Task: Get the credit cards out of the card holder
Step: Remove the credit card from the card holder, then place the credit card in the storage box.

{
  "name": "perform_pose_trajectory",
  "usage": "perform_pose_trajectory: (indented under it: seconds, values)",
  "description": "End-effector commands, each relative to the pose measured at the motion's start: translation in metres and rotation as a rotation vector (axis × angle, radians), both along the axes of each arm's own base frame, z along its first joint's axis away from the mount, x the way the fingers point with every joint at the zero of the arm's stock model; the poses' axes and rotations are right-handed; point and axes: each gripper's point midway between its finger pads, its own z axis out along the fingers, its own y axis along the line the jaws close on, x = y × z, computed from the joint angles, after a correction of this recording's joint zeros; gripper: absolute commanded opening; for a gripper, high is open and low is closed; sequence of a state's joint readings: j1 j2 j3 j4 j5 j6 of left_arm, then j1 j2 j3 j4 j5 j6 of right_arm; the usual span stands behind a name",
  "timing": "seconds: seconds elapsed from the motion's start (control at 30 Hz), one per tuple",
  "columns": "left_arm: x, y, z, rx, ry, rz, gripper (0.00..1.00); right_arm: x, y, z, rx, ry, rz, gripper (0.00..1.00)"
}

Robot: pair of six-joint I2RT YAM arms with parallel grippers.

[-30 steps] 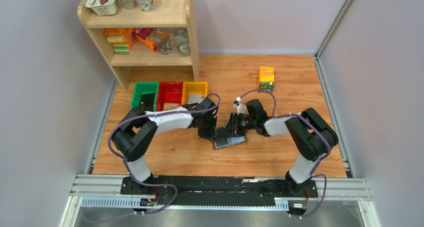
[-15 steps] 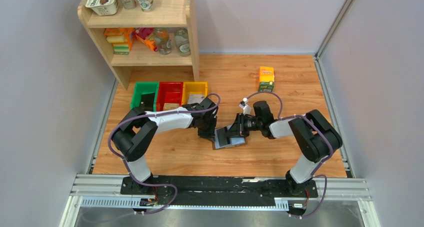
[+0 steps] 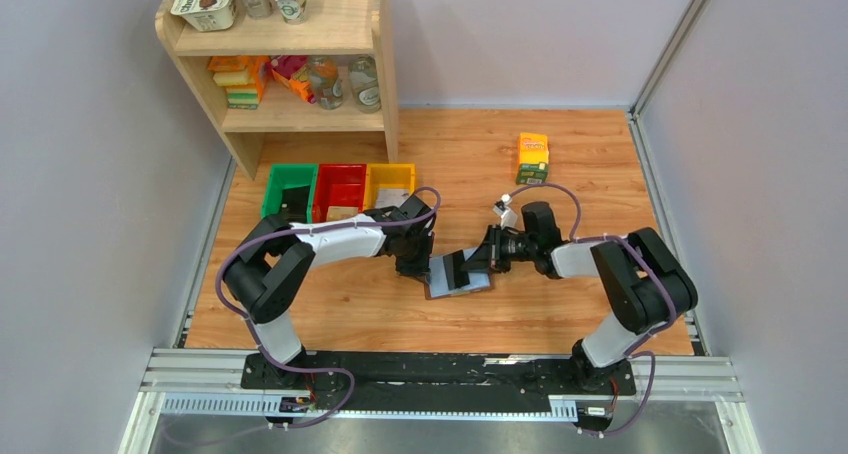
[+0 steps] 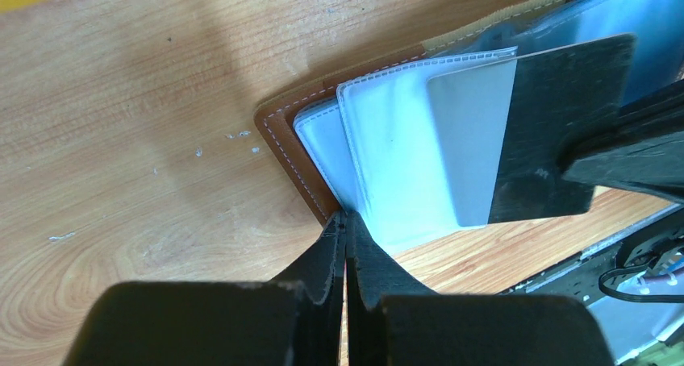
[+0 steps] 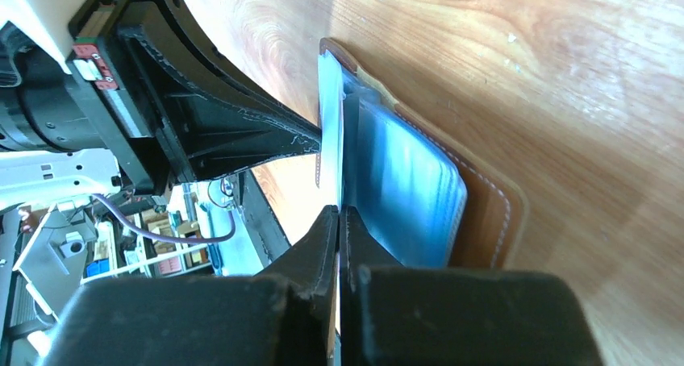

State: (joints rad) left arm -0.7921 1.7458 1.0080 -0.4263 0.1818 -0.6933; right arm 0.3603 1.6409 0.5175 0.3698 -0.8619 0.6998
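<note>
The brown card holder (image 3: 452, 286) lies open on the table between my arms; its leather edge (image 4: 292, 144) and pale sleeves (image 4: 387, 164) show in the left wrist view. My left gripper (image 3: 424, 267) is shut on the holder's near sleeve edge (image 4: 345, 219) and pins it. My right gripper (image 3: 477, 261) is shut on a dark credit card (image 4: 556, 132) that sticks partly out of a clear sleeve. The card is also seen from above (image 3: 459, 269). In the right wrist view the card runs edge-on between the right gripper's fingers (image 5: 339, 214), beside the holder's brown cover (image 5: 494, 214).
An orange-green carton (image 3: 532, 158) stands at the back right. Green (image 3: 290, 190), red (image 3: 341, 188) and yellow (image 3: 391, 183) bins sit behind the left arm. A wooden shelf (image 3: 300, 114) with jars and cups stands at the back left.
My right gripper has moved to the right and shut on the dark card. The left gripper and the holder have stayed in place.
</note>
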Motion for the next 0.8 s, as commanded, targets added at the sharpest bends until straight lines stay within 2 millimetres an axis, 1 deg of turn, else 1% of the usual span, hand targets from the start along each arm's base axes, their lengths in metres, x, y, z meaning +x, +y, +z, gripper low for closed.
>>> perform_pose_trajectory:
  seconds: [0.0,0.13,0.2,0.33,0.37,0.4,0.43,0.47,0.5,0.53,0.57,0.6,0.63,0.67,0.7,0.73,0.77]
  values:
    - [-0.002,0.019,-0.018,0.086,-0.028,0.006,0.00,0.002,-0.013,0.006,-0.053,-0.058,-0.020,0.00]
    - [0.001,0.017,-0.010,0.064,-0.054,0.007,0.00,0.003,-0.024,0.010,-0.133,-0.097,-0.047,0.00]
    - [0.003,0.015,-0.003,0.049,-0.073,0.011,0.03,0.004,-0.031,0.018,-0.173,-0.136,-0.067,0.00]
    - [0.011,0.010,0.021,0.007,-0.127,0.028,0.24,0.006,-0.045,0.036,-0.264,-0.215,-0.114,0.00]
    - [0.014,0.010,0.030,-0.009,-0.145,0.036,0.33,0.008,-0.048,0.044,-0.292,-0.252,-0.125,0.00]
    - [0.016,0.010,0.037,-0.014,-0.154,0.043,0.38,0.008,-0.050,0.050,-0.324,-0.287,-0.131,0.00]
    - [0.019,0.010,0.051,-0.041,-0.178,0.057,0.40,0.009,-0.053,0.059,-0.348,-0.328,-0.145,0.00]
    - [0.020,0.010,0.057,-0.053,-0.181,0.071,0.45,0.011,-0.055,0.067,-0.376,-0.372,-0.162,0.00]
    - [0.024,0.012,0.073,-0.087,-0.207,0.091,0.46,0.011,-0.056,0.076,-0.404,-0.421,-0.174,0.00]
    - [0.024,0.012,0.081,-0.115,-0.203,0.112,0.50,0.012,-0.057,0.087,-0.423,-0.471,-0.190,0.00]
    - [0.029,0.017,0.095,-0.146,-0.224,0.139,0.52,0.013,-0.058,0.095,-0.448,-0.517,-0.205,0.00]
    - [0.029,0.019,0.103,-0.171,-0.221,0.162,0.56,0.012,-0.057,0.105,-0.464,-0.569,-0.216,0.00]
    - [0.034,0.025,0.119,-0.203,-0.243,0.193,0.59,0.013,-0.058,0.113,-0.486,-0.621,-0.233,0.00]
    - [0.037,0.032,0.125,-0.217,-0.236,0.235,0.61,0.010,-0.055,0.121,-0.504,-0.673,-0.231,0.00]
    - [0.037,0.035,0.138,-0.249,-0.248,0.255,0.63,0.012,-0.056,0.129,-0.536,-0.727,-0.256,0.00]
    - [0.039,0.039,0.144,-0.280,-0.228,0.290,0.65,0.011,-0.053,0.136,-0.555,-0.775,-0.257,0.00]
    - [0.036,0.039,0.158,-0.334,-0.219,0.306,0.66,0.008,-0.047,0.142,-0.571,-0.821,-0.247,0.00]
